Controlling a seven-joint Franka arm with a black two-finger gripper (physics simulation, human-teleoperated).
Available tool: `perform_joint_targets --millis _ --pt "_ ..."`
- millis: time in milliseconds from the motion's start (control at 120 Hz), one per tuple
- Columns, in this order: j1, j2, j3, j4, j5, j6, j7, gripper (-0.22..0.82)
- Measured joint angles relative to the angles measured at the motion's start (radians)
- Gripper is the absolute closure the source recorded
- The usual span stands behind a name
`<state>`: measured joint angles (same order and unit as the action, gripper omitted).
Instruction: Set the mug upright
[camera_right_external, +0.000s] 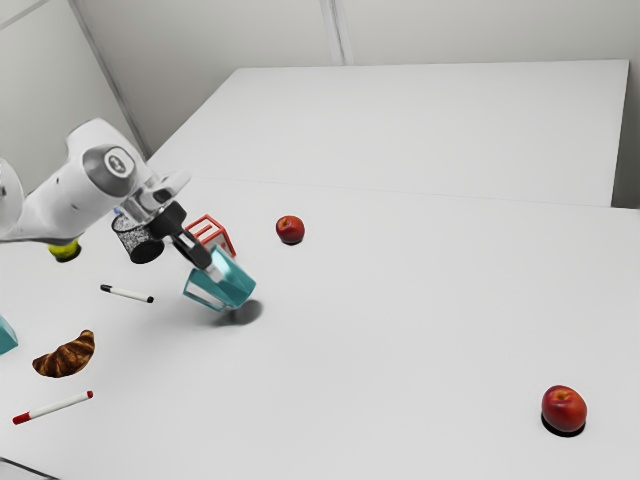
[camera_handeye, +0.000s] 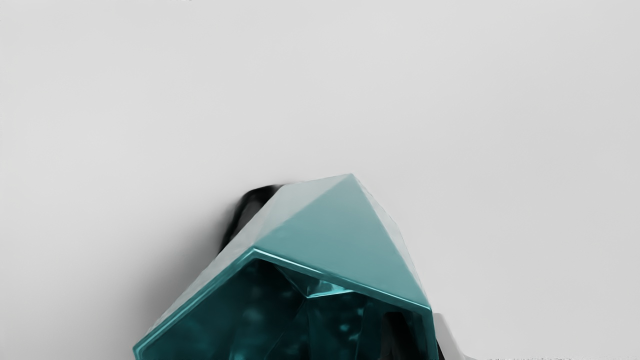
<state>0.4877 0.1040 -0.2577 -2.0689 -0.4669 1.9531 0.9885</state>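
Your gripper (camera_right_external: 210, 263) looks clenched on the wall of the teal mug (camera_right_external: 234, 285), with one finger (camera_handeye: 397, 337) inside the mouth and the other against the outside, a hold that likely lets you turn the mug by its rim. The mug leans at the gripper's tips with its mouth toward the hand, so it is not upright; its shadow lies under it on the table (camera_right_external: 400, 330), though you can't tell whether its base touches. Level the base before letting go, minding the red-and-white box (camera_right_external: 212, 233) close by the gripper.
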Motion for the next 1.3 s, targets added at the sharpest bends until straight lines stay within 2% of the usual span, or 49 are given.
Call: perform_joint_targets --millis 158,350,667,850,992,1100,1192,1300 --pt "-0.007 -0.051 -0.087 -0.038 0.182 0.077 -0.095 0.78" --pt "-0.028 -0.092 -0.155 -0.096 0.316 0.121 -0.208 0.78" --pt "-0.137 -0.092 -0.175 -0.159 0.410 0.224 -0.345 0.78" --pt "-0.175 -0.091 -0.178 -0.165 0.419 0.252 -0.392 0.45" --pt "-0.157 -0.104 -0.195 -0.165 0.420 0.261 -0.419 0.26" --pt "-0.135 -0.142 -0.202 -0.164 0.420 0.263 -0.436 0.16" --pt "-0.061 -0.190 -0.212 -0.148 0.419 0.246 -0.448 0.10" --pt "-0.007 -0.214 -0.216 -0.074 0.411 0.191 -0.468 0.06"
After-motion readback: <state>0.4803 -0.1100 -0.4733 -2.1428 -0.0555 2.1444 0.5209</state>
